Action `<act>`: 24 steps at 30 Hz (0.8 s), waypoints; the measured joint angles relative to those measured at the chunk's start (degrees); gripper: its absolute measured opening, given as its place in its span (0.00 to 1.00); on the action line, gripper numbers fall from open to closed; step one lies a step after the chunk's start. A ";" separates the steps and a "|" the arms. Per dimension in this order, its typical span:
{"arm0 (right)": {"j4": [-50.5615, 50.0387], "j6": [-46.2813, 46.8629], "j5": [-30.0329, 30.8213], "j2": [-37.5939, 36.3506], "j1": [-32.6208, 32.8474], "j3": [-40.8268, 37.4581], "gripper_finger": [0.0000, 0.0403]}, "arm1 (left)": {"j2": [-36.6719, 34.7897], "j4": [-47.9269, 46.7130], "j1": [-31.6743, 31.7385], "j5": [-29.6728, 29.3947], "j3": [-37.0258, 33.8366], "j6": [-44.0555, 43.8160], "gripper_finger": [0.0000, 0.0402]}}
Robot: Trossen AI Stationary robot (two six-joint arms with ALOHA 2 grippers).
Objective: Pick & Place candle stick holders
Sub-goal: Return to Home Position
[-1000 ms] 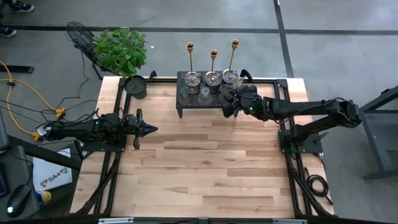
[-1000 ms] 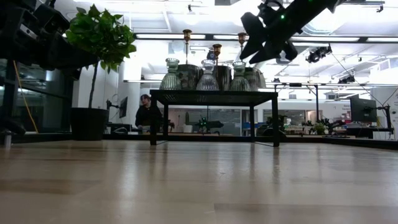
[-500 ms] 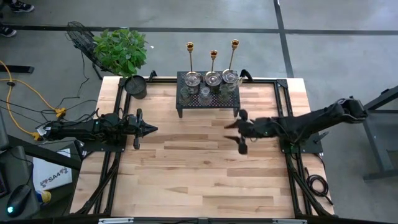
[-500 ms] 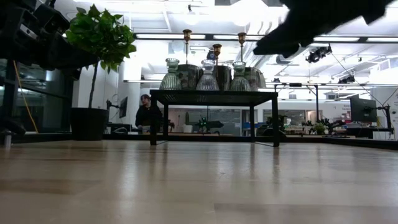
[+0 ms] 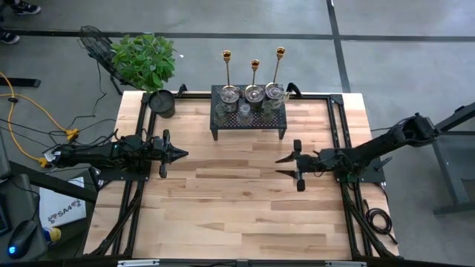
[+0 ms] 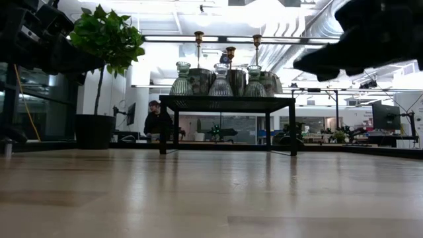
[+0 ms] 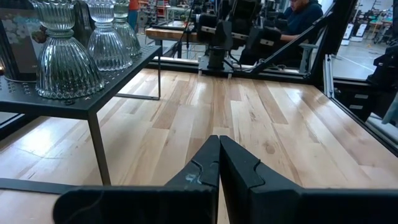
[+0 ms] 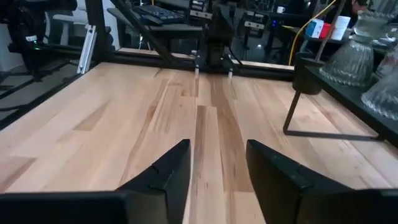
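1. My right claw [image 5: 280, 166]: at work. It hangs over the table near its right edge, well apart from the black mesh rack [image 5: 249, 124], with the fingers pointing toward the left edge. The jaws are spread wide, with only bare boards between them and nothing held.
2. My left claw [image 5: 182, 154]: waiting. It hangs well above the table by the table's left edge and points inward. The fingers are pressed together and hold nothing.
3. Rack: it stands at the middle of the table's far edge.
4. Tall holders: three gold candlesticks [image 5: 254, 67] stand upright in a row along the rack's far side.
5. Squat holders: three silvery cups [image 5: 254, 93] sit just in front of the candlesticks, and ribbed glass cups [image 5: 244, 113] line the rack's near side. All are on the rack top; I see none on the table boards.
6. Plant pot [image 5: 162, 104]: it stands at the table's far left corner and is no part of the job.
7. Step in hand, by my judgement: the return to home, since every holder is shelved and I carry nothing.
8. Next move calls for folding the right arm toward its base at the right edge, keeping level and wide of the rack's near right leg. I would probably close the jaws to match the left claw's rest. No holder needs touching.
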 joint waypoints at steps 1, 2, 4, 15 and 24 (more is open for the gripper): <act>0.82 0.00 0.01 0.00 0.00 -0.77 0.35 | 0.00 0.00 0.00 0.00 0.00 0.01 0.00; 1.64 0.02 0.01 0.00 0.00 -1.38 0.33 | 0.00 0.00 0.00 -0.01 0.00 0.00 0.00; 3.11 0.04 -0.02 -0.31 -0.14 -2.53 0.28 | 0.00 0.00 0.00 -0.01 0.00 0.02 0.00; -1.41 0.24 -0.03 -11.63 -2.43 -6.48 0.03 | 0.01 0.00 -0.01 -0.01 0.00 0.02 0.00; -21.22 3.28 -1.83 -27.19 -2.38 -6.49 0.01 | 0.00 0.00 -0.02 0.00 0.00 0.00 0.00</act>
